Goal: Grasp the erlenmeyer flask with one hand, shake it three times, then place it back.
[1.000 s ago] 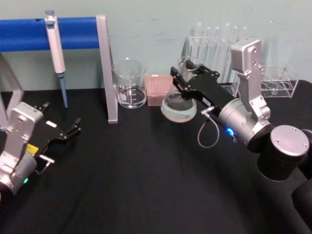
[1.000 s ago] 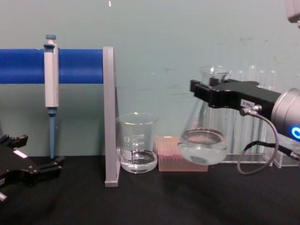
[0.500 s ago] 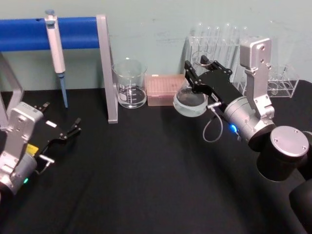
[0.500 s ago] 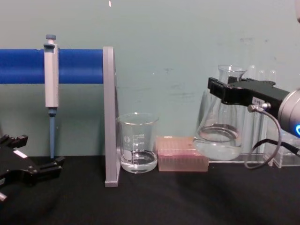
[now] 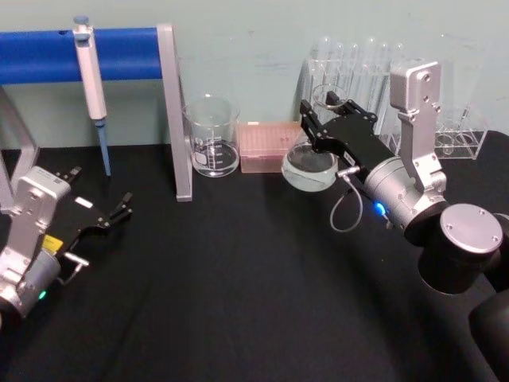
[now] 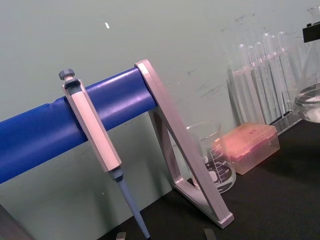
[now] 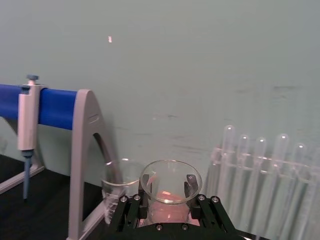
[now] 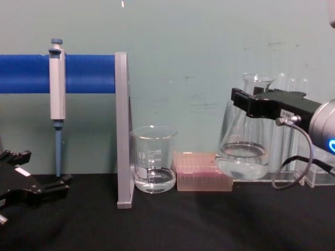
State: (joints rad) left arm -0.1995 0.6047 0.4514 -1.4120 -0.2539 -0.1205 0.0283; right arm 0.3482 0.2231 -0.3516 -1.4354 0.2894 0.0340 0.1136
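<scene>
The erlenmeyer flask point(image 5: 308, 169) is clear glass with a little clear liquid in its wide base. It hangs at a slight tilt just above the black table, to the right of the pink box, as the chest view shows point(image 8: 243, 157). My right gripper point(image 5: 322, 119), the hand, is shut on the flask's neck just below the flared rim point(image 7: 171, 182), its black jaws reaching in from the right point(image 8: 251, 102). The flask's edge also appears in the left wrist view point(image 6: 310, 100). My left gripper point(image 5: 119, 208) rests low at the table's left with its fingers apart point(image 8: 63, 183), holding nothing.
A glass beaker point(image 5: 211, 143) and a pink tip box point(image 5: 261, 147) stand at the back. A pipette point(image 5: 91, 79) hangs on the blue bar stand point(image 5: 48, 52), whose grey leg point(image 5: 179, 119) is left of the beaker. A test tube rack point(image 5: 358, 72) is behind the flask.
Over the last second the right gripper swung the flask to the right and kept it at about the same slight tilt. In the last half second it hardly moved. The left arm stayed still.
</scene>
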